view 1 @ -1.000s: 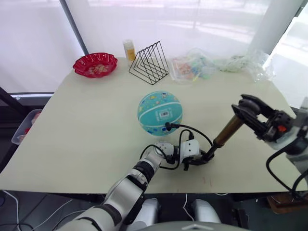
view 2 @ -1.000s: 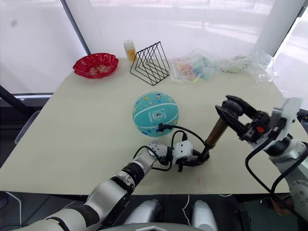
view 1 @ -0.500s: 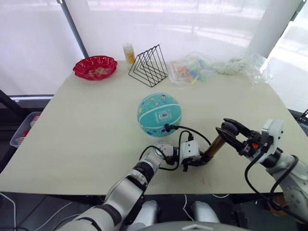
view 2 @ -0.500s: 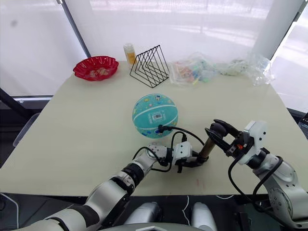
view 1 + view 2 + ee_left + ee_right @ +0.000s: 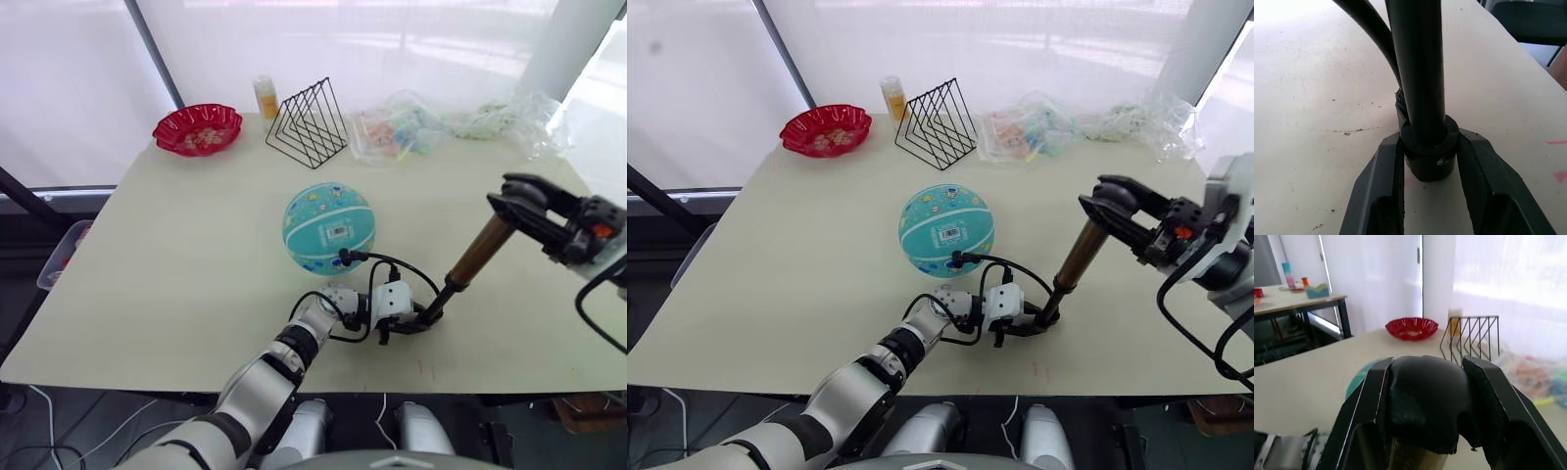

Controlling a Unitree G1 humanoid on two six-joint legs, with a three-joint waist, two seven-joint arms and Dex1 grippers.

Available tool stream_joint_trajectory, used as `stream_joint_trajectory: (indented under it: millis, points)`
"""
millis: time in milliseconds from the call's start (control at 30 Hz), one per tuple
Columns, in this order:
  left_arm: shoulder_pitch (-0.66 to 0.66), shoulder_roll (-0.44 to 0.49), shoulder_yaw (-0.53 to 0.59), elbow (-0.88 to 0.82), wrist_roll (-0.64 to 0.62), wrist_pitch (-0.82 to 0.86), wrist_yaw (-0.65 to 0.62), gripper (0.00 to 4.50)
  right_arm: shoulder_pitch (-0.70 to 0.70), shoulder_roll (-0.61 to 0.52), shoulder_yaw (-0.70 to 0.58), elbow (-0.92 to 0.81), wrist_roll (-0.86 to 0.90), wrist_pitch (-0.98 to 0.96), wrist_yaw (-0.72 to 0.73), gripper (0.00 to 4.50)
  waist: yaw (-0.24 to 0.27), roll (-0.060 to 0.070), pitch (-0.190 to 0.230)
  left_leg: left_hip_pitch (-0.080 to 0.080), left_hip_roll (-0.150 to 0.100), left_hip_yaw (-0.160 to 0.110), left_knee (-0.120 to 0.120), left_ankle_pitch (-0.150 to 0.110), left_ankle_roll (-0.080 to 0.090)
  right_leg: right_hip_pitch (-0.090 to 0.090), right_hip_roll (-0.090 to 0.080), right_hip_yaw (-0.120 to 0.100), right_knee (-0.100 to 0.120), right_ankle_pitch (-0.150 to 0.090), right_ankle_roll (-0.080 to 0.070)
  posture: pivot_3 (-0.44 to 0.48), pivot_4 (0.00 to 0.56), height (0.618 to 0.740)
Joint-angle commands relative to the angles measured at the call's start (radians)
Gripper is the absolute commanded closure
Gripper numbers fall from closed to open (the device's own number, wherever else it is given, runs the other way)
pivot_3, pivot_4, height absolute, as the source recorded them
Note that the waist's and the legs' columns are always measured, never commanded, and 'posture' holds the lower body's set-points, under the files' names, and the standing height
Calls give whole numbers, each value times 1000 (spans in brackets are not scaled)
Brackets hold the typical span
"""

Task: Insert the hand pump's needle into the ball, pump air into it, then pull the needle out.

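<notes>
Ball (image 5: 328, 227) sits mid-table (image 5: 176, 255), hand pump (image 5: 460, 269) leaning to its right near the front edge with hose (image 5: 397, 262) running back to the ball; dish (image 5: 197, 129) at rear left corner, bottle (image 5: 265, 98) and wire rack (image 5: 308, 124) right of it, bags (image 5: 451, 127) along rear edge.

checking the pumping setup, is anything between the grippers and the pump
Nothing visible. The left gripper is already clamped on the pump's base cap and the right gripper on its handle. The hose runs unobstructed to the ball.
</notes>
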Motion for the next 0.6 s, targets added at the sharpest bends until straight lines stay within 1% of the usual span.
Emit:
stream_joint_trajectory:
  millis: [33, 100, 167, 200, 267, 300, 367, 400, 467, 533, 600]
  points:
    - [57, 31, -70, 100, 100, 53, -5, 3465, 18, 27, -68, -74, 16, -36, -50, 2868, 2, 0, 0, 0, 0, 0, 0, 0, 0, 0, 0, 0, 0, 0, 0, 0, 150, 740]
    - [57, 31, -71, 100, 100, 53, -6, 3465, 43, 38, -53, -83, -5, -33, -49, 2868, 1, 0, 0, 0, 0, 0, 0, 0, 0, 0, 0, 0, 0, 0, 0, 0, 150, 740]
    - [58, 31, -71, 100, 100, 54, -6, 3465, 159, 114, 55, -69, -128, -72, -18, 2868, 2, -4, -2, 1, 0, 0, 0, 0, 0, 0, 0, 0, 0, 0, 0, 0, 150, 740]
    - [58, 31, -72, 100, 100, 54, -6, 3465, 221, 139, 115, -50, -206, -101, 12, 2868, 2, -8, -5, 2, 1, -1, -1, 0, 0, 0, 1, -1, 0, 0, 0, 0, 150, 740]
    - [58, 31, -72, 99, 101, 53, -6, 3465, 287, 170, 188, -17, -306, -156, 54, 2868, -1, -13, -14, 5, 1, -2, -3, 0, 0, 2, 2, -1, 0, -1, -1, 0, 150, 740]
    - [59, 32, -72, 98, 103, 53, -6, 3465, 315, 193, 252, 22, -370, -195, 74, 2868, -7, -15, -18, 7, 2, -2, -3, -1, -1, 4, 2, -2, 0, -1, -1, 0, 150, 740]
    - [55, 33, -71, 101, 105, 53, -5, 3465, 340, 224, 360, 90, -478, -261, 106, 2868, -14, -19, -22, 9, 2, -1, -3, -1, -1, 5, 2, -2, 0, -3, 3, 0, 150, 740]
    - [54, 33, -70, 101, 105, 53, -4, 3465, 339, 249, 400, 127, -511, -286, 113, 2868, -15, -19, -23, 9, 2, -1, -3, -1, -1, 5, 3, -1, 0, -4, 3, 0, 150, 740]
    - [54, 33, -70, 101, 106, 52, -3, 3465, 330, 263, 484, 217, -608, -327, 128, 2868, -15, -22, -25, 14, 2, -2, -3, -1, -2, 8, 3, -3, 0, -4, 3, 0, 150, 740]
    - [55, 33, -70, 100, 106, 52, -3, 3465, 320, 280, 514, 279, -653, -347, 121, 2868, -14, -22, -25, 20, 3, -3, -5, -3, -6, 13, 3, -2, 0, -4, 3, 0, 150, 740]
    - [56, 33, -71, 99, 107, 53, -2, 3465, 316, 280, 533, 315, -687, -356, 123, 2868, -13, -22, -27, 23, 3, -3, -6, -4, -7, 15, 3, -3, 0, -5, 2, 0, 150, 740]
